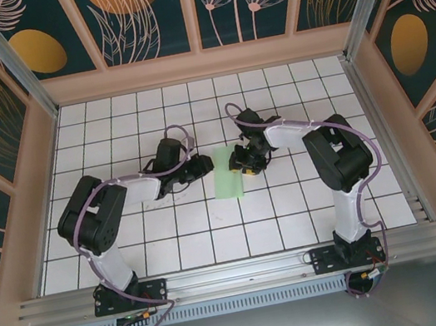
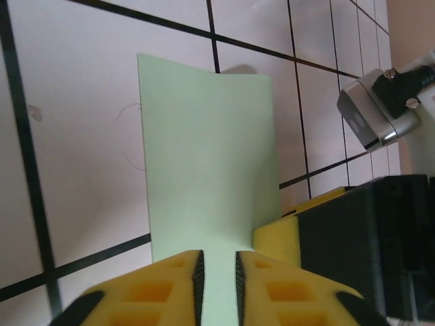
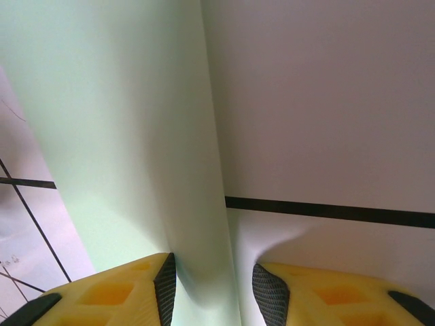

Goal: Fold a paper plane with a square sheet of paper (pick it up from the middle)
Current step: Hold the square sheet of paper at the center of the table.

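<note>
Plainly, the left pincer (image 2: pixel 217 288) stands almost closed. Its yellow fingers (image 2: pixel 153 295) leave just a slim slot, and the square sheet of paper (image 2: pixel 207 176) runs straight into that slot, though we cannot tell whether it is pinched there or merely flanked. The right pincer (image 3: pixel 214 288) stands partly open, its black pads (image 3: pixel 165 288) set apart around the sheet's long edge. The mint paper lies against one pad, while a pale sliver separates it from the other, so we see no clamp on it. From the left wrist we also see one yellow finger of the right pincer touching the sheet's right edge. From above, the sheet shows as a narrow pale-green oblong lying near the middle of the tabletop (image 1: pixel 213 231), between the two pincers, with the left one at its left side and the right one at its upper right corner. We see a white tabletop ruled with black grid lines. Around it rise walls (image 1: pixel 141 16) of dark teal panels with pale leaf drawings and orange discs, framed in beige strips. A grooved aluminium rail (image 1: pixel 237 273) runs along the near edge and carries both arm bases (image 1: pixel 131 295).
</note>
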Controlling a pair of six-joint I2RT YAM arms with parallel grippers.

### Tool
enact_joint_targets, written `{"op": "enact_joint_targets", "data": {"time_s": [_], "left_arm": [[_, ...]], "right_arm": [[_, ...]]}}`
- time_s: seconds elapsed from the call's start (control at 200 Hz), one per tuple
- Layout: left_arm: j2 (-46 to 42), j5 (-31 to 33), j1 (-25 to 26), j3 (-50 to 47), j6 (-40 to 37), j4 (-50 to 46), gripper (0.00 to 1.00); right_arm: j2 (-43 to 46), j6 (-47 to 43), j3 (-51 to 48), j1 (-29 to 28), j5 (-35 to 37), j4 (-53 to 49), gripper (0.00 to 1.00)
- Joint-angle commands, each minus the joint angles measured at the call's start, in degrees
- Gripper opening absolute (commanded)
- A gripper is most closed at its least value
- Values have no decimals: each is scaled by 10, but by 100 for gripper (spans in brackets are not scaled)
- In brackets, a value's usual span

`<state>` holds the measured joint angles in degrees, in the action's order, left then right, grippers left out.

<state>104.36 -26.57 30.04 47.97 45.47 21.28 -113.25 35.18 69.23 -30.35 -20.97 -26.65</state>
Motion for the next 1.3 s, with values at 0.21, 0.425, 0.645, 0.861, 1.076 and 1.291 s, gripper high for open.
{"op": "enact_joint_targets", "data": {"time_s": [0.21,0.425,0.645,0.861,1.076,1.291], "left_arm": [[61,-27,18,58,6,-8,3],[83,-30,20,68,-2,-32,0],[87,-30,21,69,-6,-36,0],[87,-35,21,70,-6,-32,0],[91,-37,21,68,-6,-33,0],[95,-38,21,69,-6,-35,0]], "right_arm": [[-181,-22,-59,-26,128,43,44],[-183,-20,-59,-28,127,44,44],[-185,-16,-61,-29,128,44,44],[-189,-8,-60,-29,122,45,44],[-193,-4,-61,-29,120,43,44],[-196,2,-62,-29,113,46,45]]}}
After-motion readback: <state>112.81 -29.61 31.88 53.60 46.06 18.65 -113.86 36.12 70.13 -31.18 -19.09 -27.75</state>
